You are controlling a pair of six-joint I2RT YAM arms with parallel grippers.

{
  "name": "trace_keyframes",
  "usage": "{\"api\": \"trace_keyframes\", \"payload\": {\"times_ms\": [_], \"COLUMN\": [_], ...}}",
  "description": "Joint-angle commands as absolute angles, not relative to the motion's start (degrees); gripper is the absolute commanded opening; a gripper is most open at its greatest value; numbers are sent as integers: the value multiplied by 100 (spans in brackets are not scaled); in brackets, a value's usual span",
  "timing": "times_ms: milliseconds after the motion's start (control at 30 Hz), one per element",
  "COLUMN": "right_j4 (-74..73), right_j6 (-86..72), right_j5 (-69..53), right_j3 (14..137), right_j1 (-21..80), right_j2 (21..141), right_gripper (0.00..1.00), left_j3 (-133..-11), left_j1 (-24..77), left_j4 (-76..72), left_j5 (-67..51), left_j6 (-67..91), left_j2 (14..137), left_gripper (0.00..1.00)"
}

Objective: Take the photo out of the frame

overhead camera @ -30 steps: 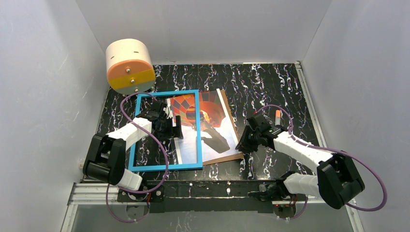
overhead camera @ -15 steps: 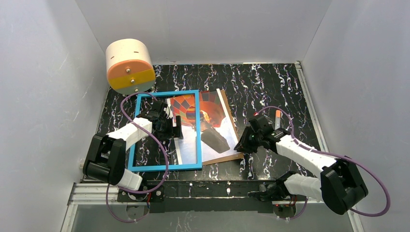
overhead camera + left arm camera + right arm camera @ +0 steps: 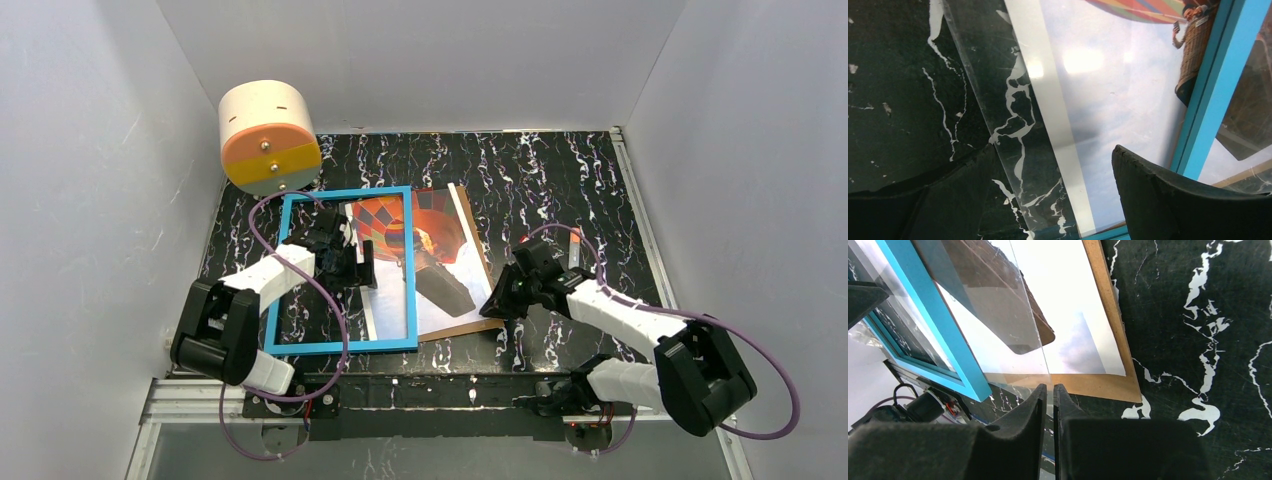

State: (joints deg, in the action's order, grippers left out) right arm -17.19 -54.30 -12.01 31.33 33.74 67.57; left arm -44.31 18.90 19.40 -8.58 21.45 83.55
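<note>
The bright blue frame (image 3: pixel 340 345) lies flat at the left of the table. The hot-air balloon photo (image 3: pixel 440 225) sticks out from under its right rail and rests on a brown backing board (image 3: pixel 470 325). A clear sheet (image 3: pixel 998 325) overlaps the photo (image 3: pixel 1063 305) and the frame (image 3: pixel 933 325). My right gripper (image 3: pixel 1050 390) sits at the near right corner of the board (image 3: pixel 1113 340), shut on the clear sheet's corner. My left gripper (image 3: pixel 1053 200) hangs open inside the frame's opening (image 3: pixel 350 265), over the photo's white border (image 3: pixel 1048 125) and the clear sheet's edge (image 3: pixel 993 100), holding nothing.
A cream and orange cylinder (image 3: pixel 268 135) stands at the back left, close to the frame's far corner. A small orange and white item (image 3: pixel 574 240) lies on the marbled table to the right. White walls enclose three sides. Purple cables loop off both arms.
My right gripper has slid a little left toward the board's near corner, and its jaws have closed from a narrow gap onto the sheet's corner. The left arm has barely moved.
</note>
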Motion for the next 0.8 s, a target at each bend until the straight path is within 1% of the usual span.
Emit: {"api": "trace_keyframes", "payload": {"times_ms": [0, 233, 467, 600, 767], "right_j4": [-1304, -1031, -877, -686, -792], "right_j6": [-5486, -5536, -5639, -5727, -5615], "right_j5": [-1515, -1834, -2026, -2265, -2340], "right_j3": [3119, 3077, 3124, 3116, 3239], "right_j1": [3369, 3384, 3384, 3383, 3412], "right_j2": [6863, 6999, 7031, 7142, 7373], "right_gripper": [19, 19, 19, 20, 22], "left_j3": [-4300, -4292, -4316, -4274, -4251], "left_j1": [1916, 1916, 1917, 1916, 1918], "left_j4": [2314, 2405, 2472, 2401, 2295], "left_j5": [-421, 178, 509, 486, 268], "left_j6": [2161, 2227, 2267, 2272, 2235], "left_j2": [8087, 7692, 7422, 7225, 7238], "left_gripper": [84, 86, 86, 87, 87]}}
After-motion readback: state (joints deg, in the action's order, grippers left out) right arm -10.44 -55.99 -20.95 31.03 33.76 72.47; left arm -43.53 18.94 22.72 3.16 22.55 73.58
